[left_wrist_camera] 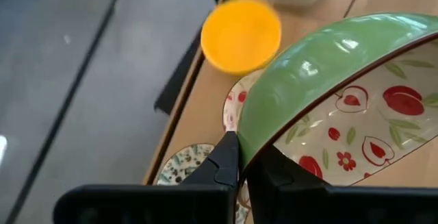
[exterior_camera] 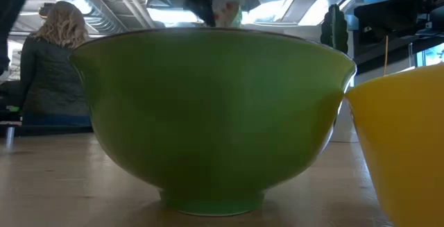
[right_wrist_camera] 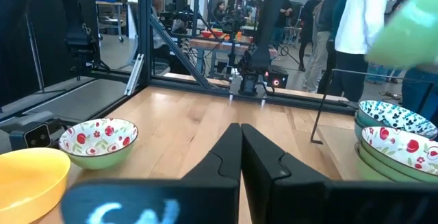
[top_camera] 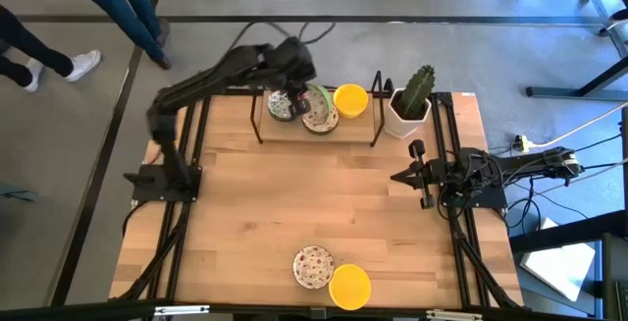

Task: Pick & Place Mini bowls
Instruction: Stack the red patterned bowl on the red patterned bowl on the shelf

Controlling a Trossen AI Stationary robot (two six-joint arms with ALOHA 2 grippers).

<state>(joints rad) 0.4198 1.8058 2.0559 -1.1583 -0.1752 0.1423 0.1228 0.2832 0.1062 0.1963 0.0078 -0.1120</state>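
Left gripper [left_wrist_camera: 245, 161] clamped on one green-sided red-speckled bowl [left_wrist_camera: 342, 94], raised at bench [top_camera: 294, 193] twelve o'clock. Right gripper [right_wrist_camera: 241, 148] closed, three o'clock. Two yellow bowls: [top_camera: 350, 99], [top_camera: 349, 287].

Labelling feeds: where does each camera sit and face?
High: overhead, facing down; both arms, left claw at the far stack.
Low: tabletop, level, facing a green bowl; arm barely shows above.
Left wrist: on left arm; fingers pinch held bowl.
Right wrist: facing across table; right claw shut.
Shared: low and right wrist show that green bowl.
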